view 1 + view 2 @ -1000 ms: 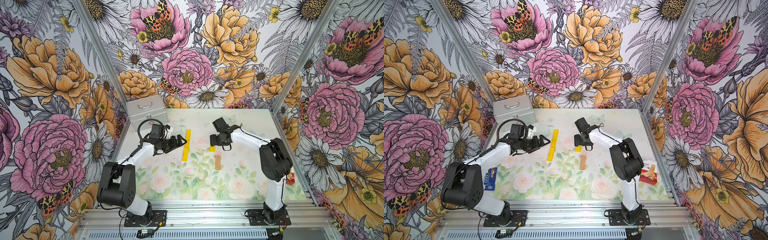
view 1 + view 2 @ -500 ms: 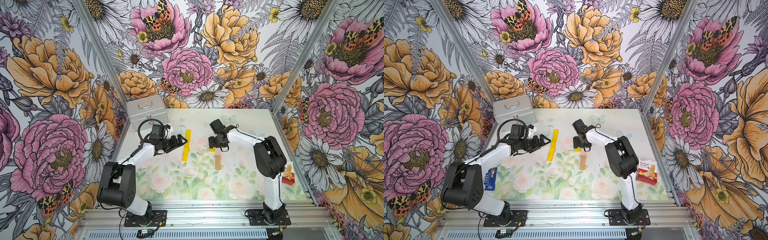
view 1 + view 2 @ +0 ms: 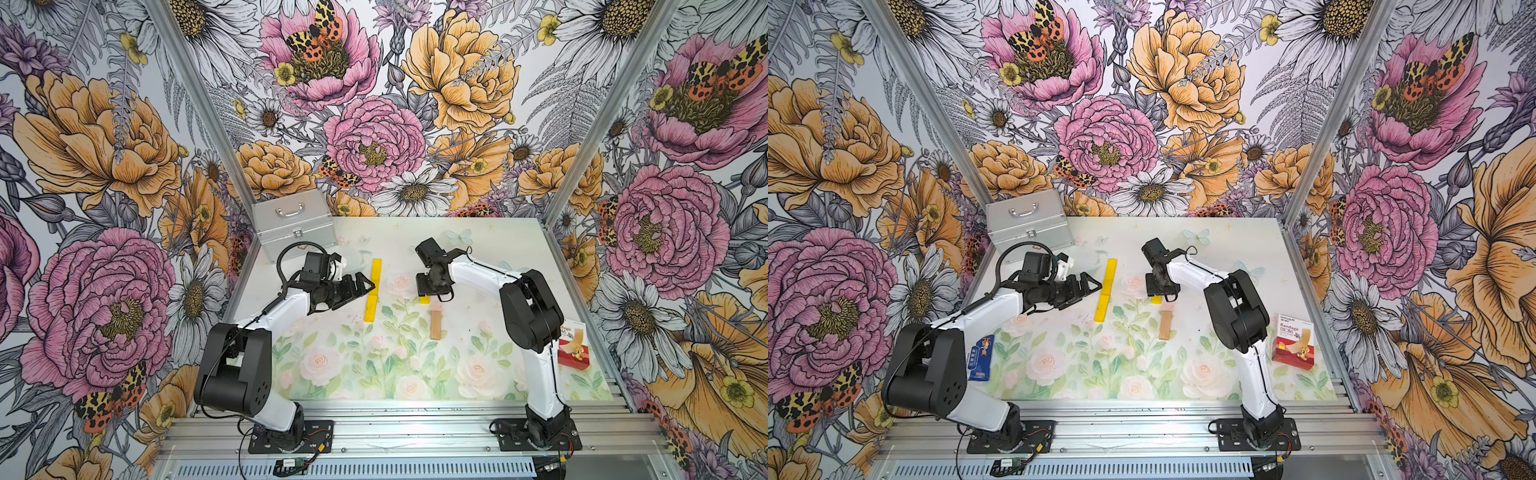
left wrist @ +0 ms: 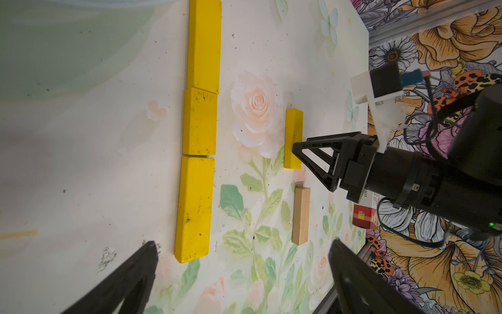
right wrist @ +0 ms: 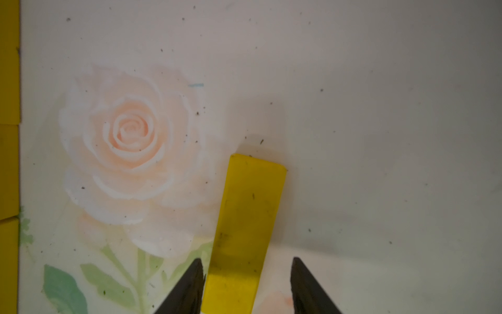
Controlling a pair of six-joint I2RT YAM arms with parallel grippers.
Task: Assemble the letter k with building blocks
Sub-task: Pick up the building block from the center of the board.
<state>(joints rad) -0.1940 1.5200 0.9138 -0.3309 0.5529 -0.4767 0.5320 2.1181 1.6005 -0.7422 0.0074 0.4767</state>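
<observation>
Three yellow building blocks lie end to end as a straight stem. To its right a shorter yellow block lies flat. My right gripper stands astride it from above; one finger touches its side and the other stands apart. A tan block lies just nearer than it. My left gripper hovers wide open and empty at the stem's left side. No letter k figure shows.
A silver case stands at the back left corner. A red-and-white bandage box stands by the right edge behind my right arm. A blue packet lies by my left arm's base.
My right arm has swung a little to the left, and its jaws have narrowed around the short yellow block. The left arm and the blocks have not moved.
</observation>
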